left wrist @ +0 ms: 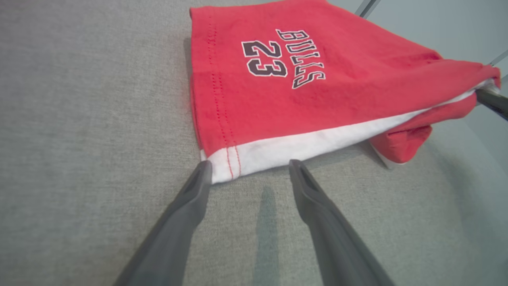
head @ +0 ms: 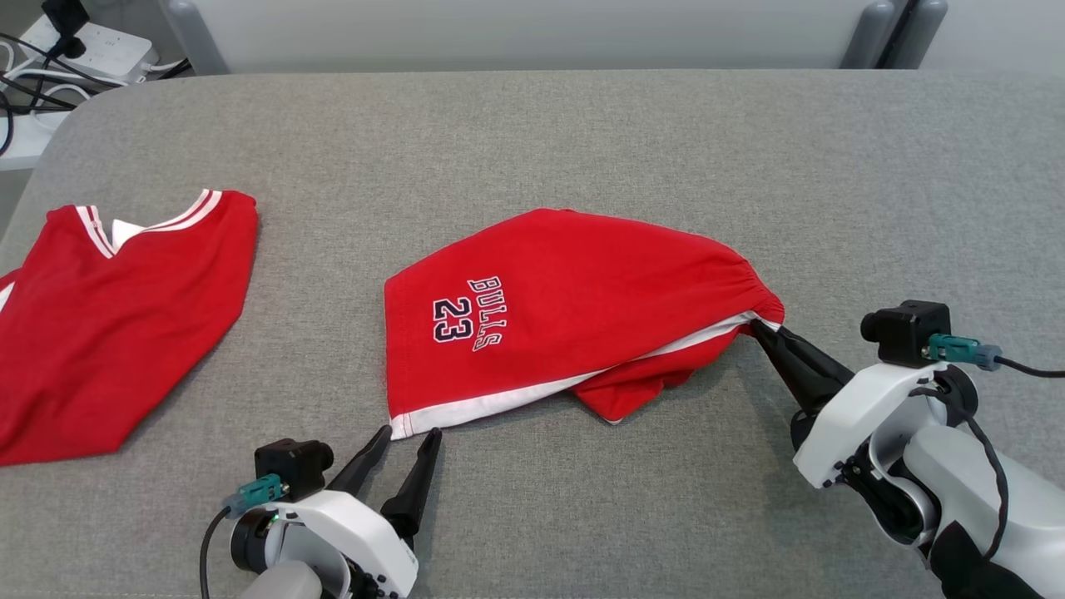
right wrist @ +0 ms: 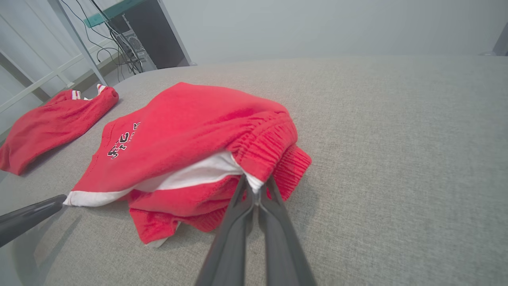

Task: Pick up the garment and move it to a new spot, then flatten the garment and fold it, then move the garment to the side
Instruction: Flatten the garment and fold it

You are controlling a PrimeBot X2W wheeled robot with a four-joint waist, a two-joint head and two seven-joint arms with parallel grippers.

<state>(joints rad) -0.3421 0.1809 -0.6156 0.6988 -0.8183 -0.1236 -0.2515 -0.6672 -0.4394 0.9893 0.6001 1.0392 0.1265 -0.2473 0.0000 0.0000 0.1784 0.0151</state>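
Two grippers stood at the near edge. The left gripper [head: 408, 433] lay low, its fingers wide apart, tips just beside the white hem corner of the shorts [head: 566, 308]. The right gripper [head: 757, 327] slanted up-left, clamped tight on the waistband. The shorts lay mid-table [head: 582, 133], a jersey [head: 125, 324] well to the left.

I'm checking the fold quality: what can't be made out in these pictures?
Lower layers of the shorts: head view, the top layer covers them.
Full outline of the jersey: head view, cut off at the left edge.
How much fabric the right gripper pinches: right wrist view, bunched cloth hides it.
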